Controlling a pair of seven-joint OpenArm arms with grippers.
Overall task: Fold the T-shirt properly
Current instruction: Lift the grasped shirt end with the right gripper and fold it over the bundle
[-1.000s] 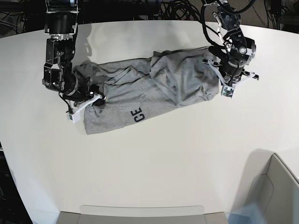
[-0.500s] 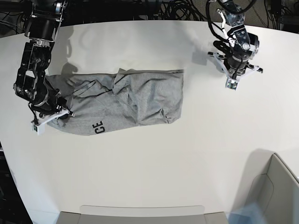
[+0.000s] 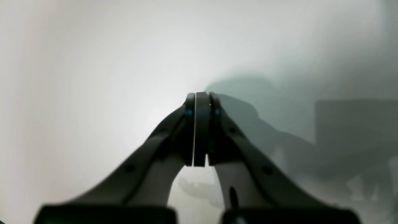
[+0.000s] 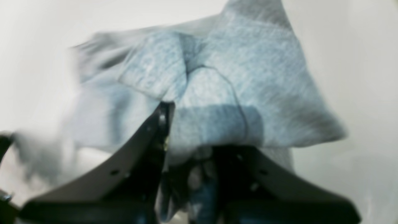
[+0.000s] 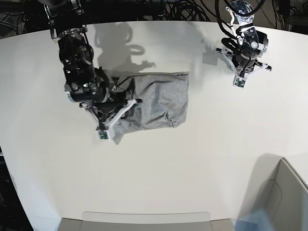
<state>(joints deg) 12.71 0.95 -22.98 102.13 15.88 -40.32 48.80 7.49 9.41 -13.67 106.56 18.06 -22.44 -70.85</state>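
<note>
The white counter (image 5: pixel 159 168) spreads wide beneath both arms and carries everything here. On it lies the heather-grey T-shirt (image 5: pixel 159 98), bunched into a rumpled rectangle, directly ahead of and beneath the right gripper (image 5: pixel 111 126) and well apart from the left one. Its near edge is gathered up where the right arm comes down over it; the far edge lies flat on the counter. In the right wrist view the cloth (image 4: pixel 217 93) rises in creased folds straight in front of the right gripper (image 4: pixel 189 149), whose fingers pinch a wad of grey fabric between them. The left gripper (image 5: pixel 239 82) hangs over bare counter away from the shirt. In its wrist view the left gripper (image 3: pixel 199 102) has its fingers pressed together, with nothing between them.
</note>
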